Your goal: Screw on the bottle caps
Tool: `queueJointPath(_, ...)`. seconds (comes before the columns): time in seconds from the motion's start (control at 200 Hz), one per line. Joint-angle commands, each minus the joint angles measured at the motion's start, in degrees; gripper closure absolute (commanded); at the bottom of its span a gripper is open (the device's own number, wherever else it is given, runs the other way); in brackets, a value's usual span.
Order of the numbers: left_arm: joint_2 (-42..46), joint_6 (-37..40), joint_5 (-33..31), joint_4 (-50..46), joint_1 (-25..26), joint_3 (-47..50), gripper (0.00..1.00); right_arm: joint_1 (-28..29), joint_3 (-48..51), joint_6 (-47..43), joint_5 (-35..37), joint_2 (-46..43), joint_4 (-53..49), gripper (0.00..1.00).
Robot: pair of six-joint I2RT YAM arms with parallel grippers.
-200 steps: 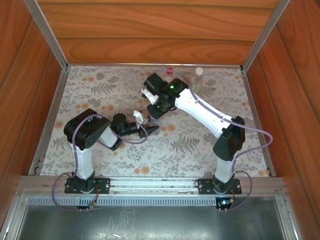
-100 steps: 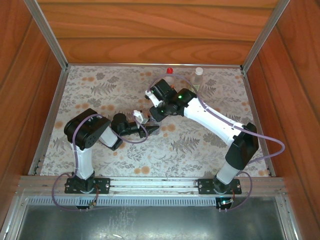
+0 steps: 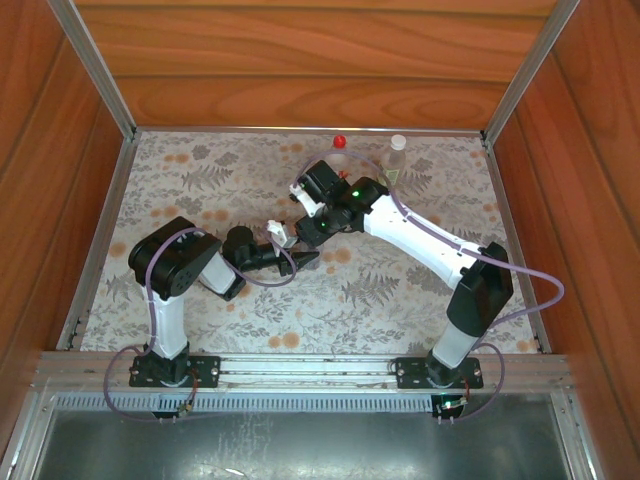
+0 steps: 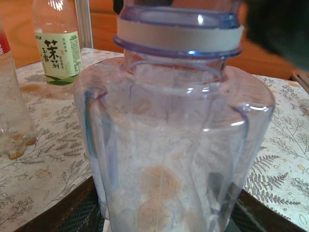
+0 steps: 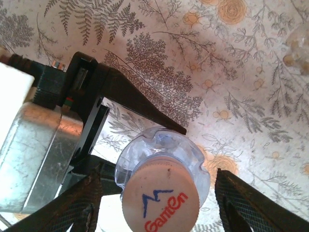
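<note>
My left gripper [image 4: 169, 215] is shut on the lower body of the clear bluish bottle [image 4: 174, 145] and holds it upright on the table. A pale whitish cap [image 5: 161, 198] with blue and red print sits on its neck. My right gripper [image 5: 159, 186] hangs directly over that cap, open, with a mesh-padded finger [image 5: 79, 203] well off each side and not touching it. In the top view the right gripper [image 3: 312, 228] sits just above the left gripper [image 3: 300, 258]. The red-capped bottle [image 3: 340, 152] and the white-capped bottle [image 3: 398, 152] stand at the back.
The yellow-green labelled bottle [image 4: 58, 46] and the edge of the red-labelled one [image 4: 9, 106] stand behind the held bottle. The patterned table cloth [image 3: 200, 190] is ringed by wooden walls and metal rails [image 3: 100, 70].
My right gripper has opened off the cap of the bluish bottle, and the right arm has turned a little. The left arm has not moved.
</note>
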State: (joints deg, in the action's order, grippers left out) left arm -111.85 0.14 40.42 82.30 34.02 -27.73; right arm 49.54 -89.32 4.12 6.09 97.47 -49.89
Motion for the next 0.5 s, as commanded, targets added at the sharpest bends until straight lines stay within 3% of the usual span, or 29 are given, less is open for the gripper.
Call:
queueJointPath(0.0, -1.0, -0.1, 1.0, -1.2, 0.5, -0.3, 0.43, 0.5, -0.5, 0.3, 1.6, -1.8, 0.3, 0.25)
queueJointPath(0.115, -0.7, -0.4, 1.0, -1.2, 0.4, -0.5, 0.40, 0.5, 0.7, 1.2, 2.6, -5.7, 2.6, 0.21)
queueJointPath(0.27, -0.3, -0.5, 1.0, -1.2, 0.4, -0.8, 0.23, 0.3, 3.7, 2.0, 3.0, -9.5, 7.5, 0.20)
queueJointPath(0.495, -1.1, -0.7, 0.7, -1.2, 0.4, -2.0, 0.22, -0.3, 5.5, 3.5, 3.3, -11.3, 9.0, 0.21)
